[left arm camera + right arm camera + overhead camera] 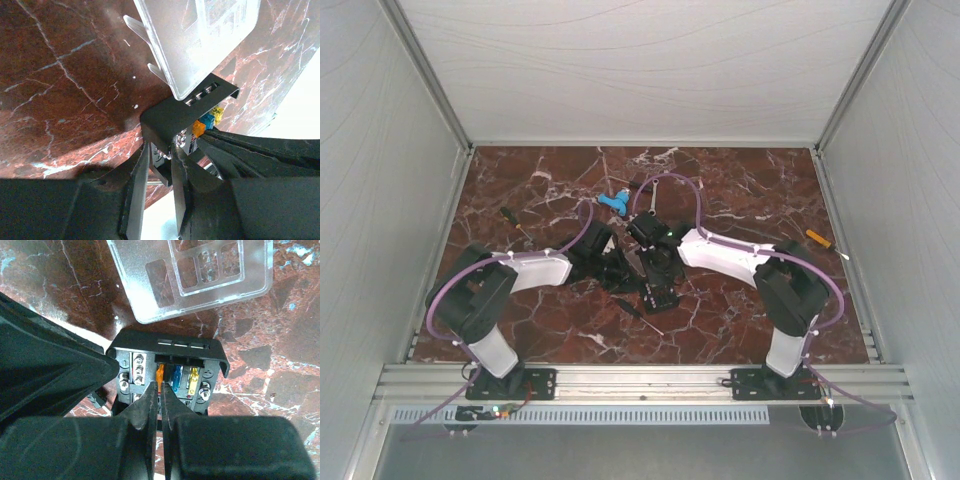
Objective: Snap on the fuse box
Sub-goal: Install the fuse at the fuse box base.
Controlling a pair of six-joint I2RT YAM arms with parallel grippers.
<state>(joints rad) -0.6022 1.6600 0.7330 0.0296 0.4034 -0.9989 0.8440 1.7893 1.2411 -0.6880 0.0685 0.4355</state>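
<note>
The fuse box (167,346) sat near the middle of the table (55,295). Its fuses were bare because the clear lid (150,285) stood open at the box's edge, not yet on. The left gripper (160,155) was part open at the box's side wall, probably to steady it for the pressing to come. The right gripper (160,385) was closed, its tips down at the orange fuse (160,371), perhaps seating it. Whether it pinched the fuse I could not tell. The lid had yet to be snapped down.
</note>
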